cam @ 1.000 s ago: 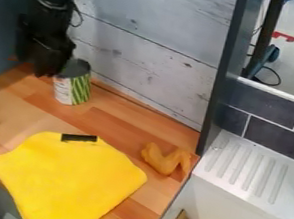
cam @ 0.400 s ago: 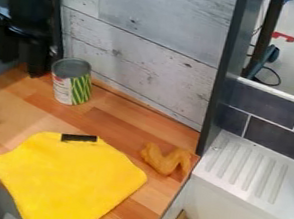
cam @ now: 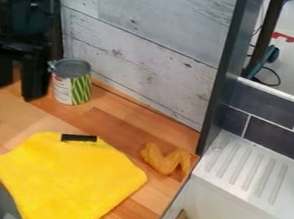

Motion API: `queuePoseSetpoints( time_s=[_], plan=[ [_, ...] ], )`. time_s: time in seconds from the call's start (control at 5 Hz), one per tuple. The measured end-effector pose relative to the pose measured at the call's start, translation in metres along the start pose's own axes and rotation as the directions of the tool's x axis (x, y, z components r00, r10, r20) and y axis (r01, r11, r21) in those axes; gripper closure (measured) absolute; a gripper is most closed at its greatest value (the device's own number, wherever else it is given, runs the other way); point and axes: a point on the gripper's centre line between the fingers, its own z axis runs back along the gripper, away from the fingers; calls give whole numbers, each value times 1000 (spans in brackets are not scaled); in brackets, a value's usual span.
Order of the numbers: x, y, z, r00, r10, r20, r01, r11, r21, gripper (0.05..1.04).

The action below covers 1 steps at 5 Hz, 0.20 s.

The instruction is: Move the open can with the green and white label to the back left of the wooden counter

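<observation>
Metal, by its look, the tin can [cam: 71, 87] stands upright at upper left, just beside the gripper [cam: 16, 92], whose fingers we see spread wide, holding nothing. We judge the tin can rigid, smooth, heavier if full, best gripped around its middle.

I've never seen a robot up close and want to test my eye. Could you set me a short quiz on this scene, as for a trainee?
1. What colour is the cloth? A) blue B) yellow C) pink
2. True or false: the hand has its fingers apart.
3. Fill in: in the picture, the can stands to the ____ of the orange thing.

Key: 1 B; 2 true; 3 left.
</observation>
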Motion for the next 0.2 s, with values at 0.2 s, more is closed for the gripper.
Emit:
queuePoseSetpoints(
  time_s=[0.2],
  plan=[
    [-14,-28,10,998,-53,34,51,997,58,83]
  ],
)
